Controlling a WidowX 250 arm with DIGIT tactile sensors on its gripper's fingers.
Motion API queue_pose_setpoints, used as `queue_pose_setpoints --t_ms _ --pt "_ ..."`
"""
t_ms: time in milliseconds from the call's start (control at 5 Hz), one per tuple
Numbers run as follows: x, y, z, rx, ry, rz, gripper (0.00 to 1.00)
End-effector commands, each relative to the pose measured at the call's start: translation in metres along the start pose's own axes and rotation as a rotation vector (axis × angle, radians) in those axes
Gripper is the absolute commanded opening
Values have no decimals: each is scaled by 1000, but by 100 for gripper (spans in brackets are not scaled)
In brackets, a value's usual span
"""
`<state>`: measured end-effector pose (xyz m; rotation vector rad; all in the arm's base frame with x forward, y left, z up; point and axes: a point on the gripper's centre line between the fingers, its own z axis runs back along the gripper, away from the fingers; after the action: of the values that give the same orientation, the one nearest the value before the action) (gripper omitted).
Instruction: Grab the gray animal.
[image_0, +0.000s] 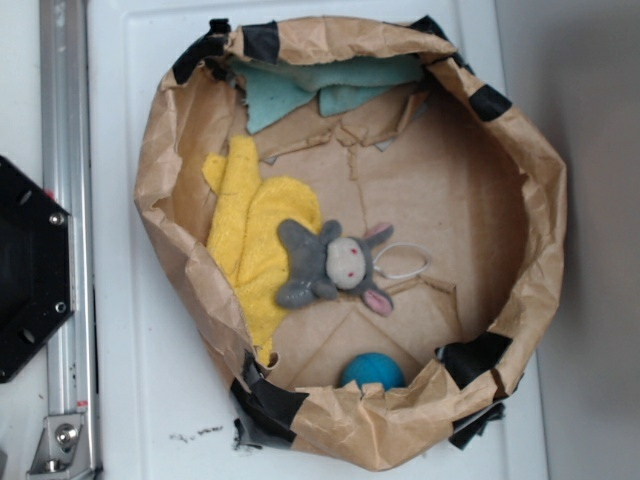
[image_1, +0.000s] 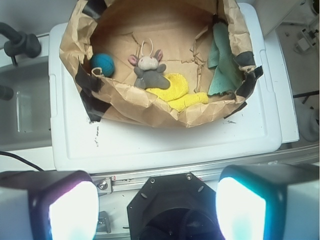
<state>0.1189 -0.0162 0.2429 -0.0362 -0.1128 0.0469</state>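
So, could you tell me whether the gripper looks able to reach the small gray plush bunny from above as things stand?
Probably yes. The small gray plush bunny lies uncovered, partly on the yellow terry cloth, inside the open-topped brown paper ring. The gripper is open and far off, outside the ring, with nothing over the bunny.

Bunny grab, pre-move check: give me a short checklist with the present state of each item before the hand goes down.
1. Bunny in view in both cameras: ok.
2. Nothing lying on top of the bunny: ok. It rests partly on the yellow cloth, with a white loop beside its head.
3. Blue ball apart from the bunny: ok, it sits near the bag wall.
4. Hand open: ok, fingers spread wide in the wrist view.
5. Hand empty: ok.
6. Hand over the bunny: not ok, it is outside the paper bag, above the robot base.
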Motion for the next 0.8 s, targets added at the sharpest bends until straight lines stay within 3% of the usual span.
queue_pose_setpoints --t_ms 0,200,600 --pt "0 0 0 0 0 0 100" --pt "37 9 -27 36 28 -92 100" --pt "108 11 -61 25 22 -127 100"
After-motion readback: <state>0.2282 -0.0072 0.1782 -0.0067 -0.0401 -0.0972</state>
